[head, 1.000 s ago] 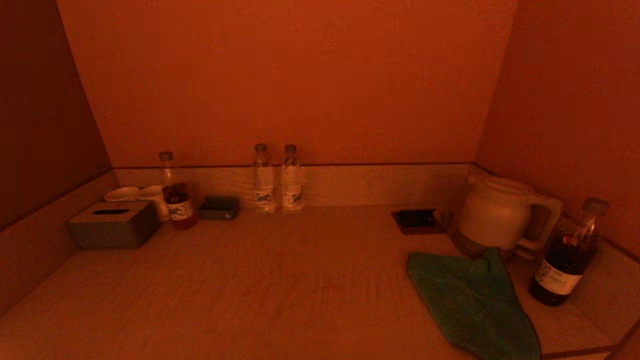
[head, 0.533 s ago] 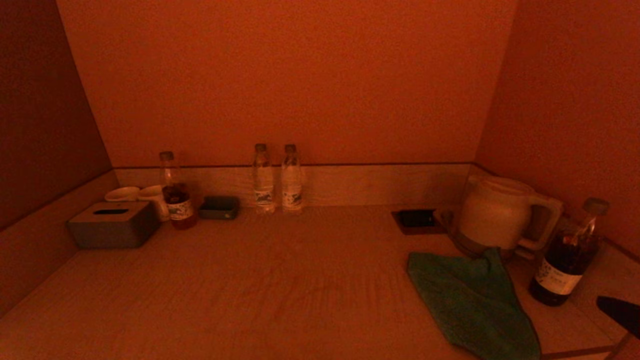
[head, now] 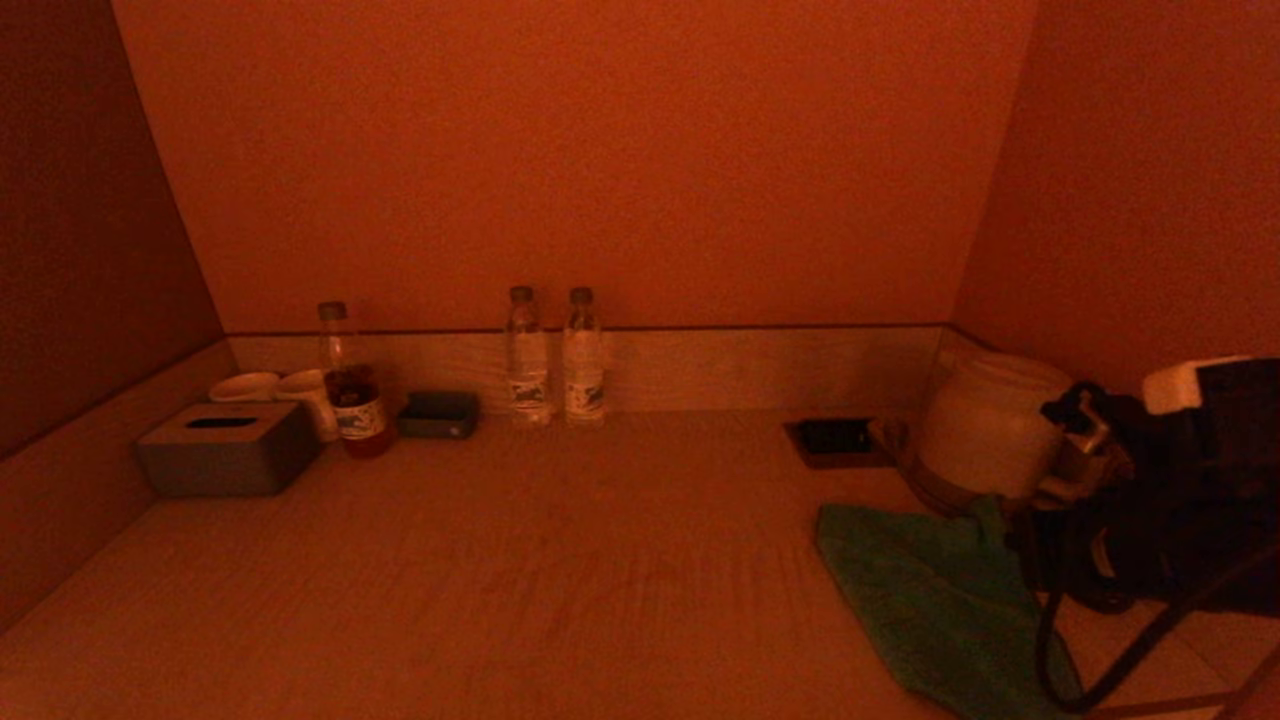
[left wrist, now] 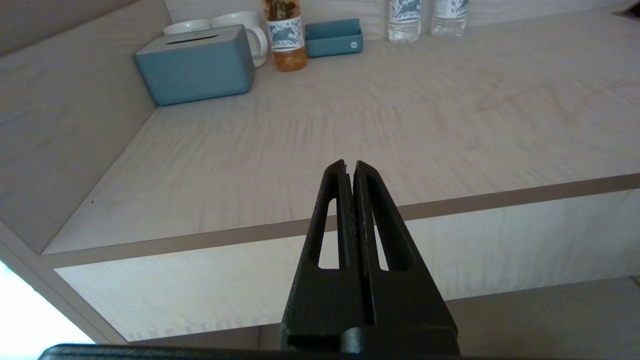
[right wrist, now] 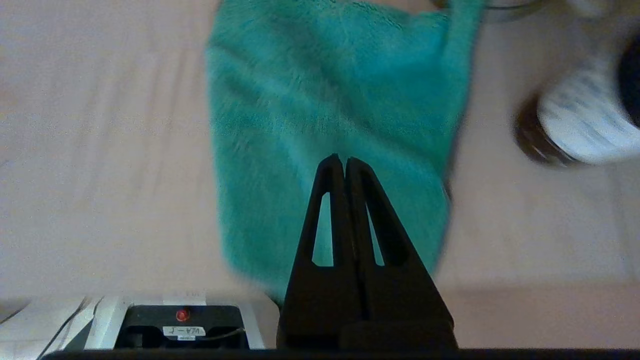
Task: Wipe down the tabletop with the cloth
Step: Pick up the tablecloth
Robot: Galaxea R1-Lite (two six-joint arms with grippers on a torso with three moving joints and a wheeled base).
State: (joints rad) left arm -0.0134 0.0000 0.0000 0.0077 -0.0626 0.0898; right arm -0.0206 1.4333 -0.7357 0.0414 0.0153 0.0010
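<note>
The green cloth (head: 930,600) lies flat on the table (head: 560,560) at its right side, long axis running from the pale kettle (head: 985,430) toward the near edge; one narrow corner points up at the kettle's base, the wider body trails down to the front rim, its near end reaching that edge. And here is the right claw (right wrist: 340,159), fingers pressed together, gripping nothing, hovering over the cloth; in the right wrist view its tip sits over the cloth's middle, the fabric spreading out ahead of it and to both sides; a dark labelled bottle (right wrist: 575,125) stands just beside the cloth. In the head view the right arm (head: 1170,490) fills the right side, covering part of the kettle. The left claw (left wrist: 349,165) is parked in front of the table's near edge, fingers pressed together, empty; ahead of it sit the tissue box (left wrist: 197,65), two mugs (left wrist: 240,25), a tea bottle (left wrist: 285,35) and two water bottles (left wrist: 402,20) along the back rim.
</note>
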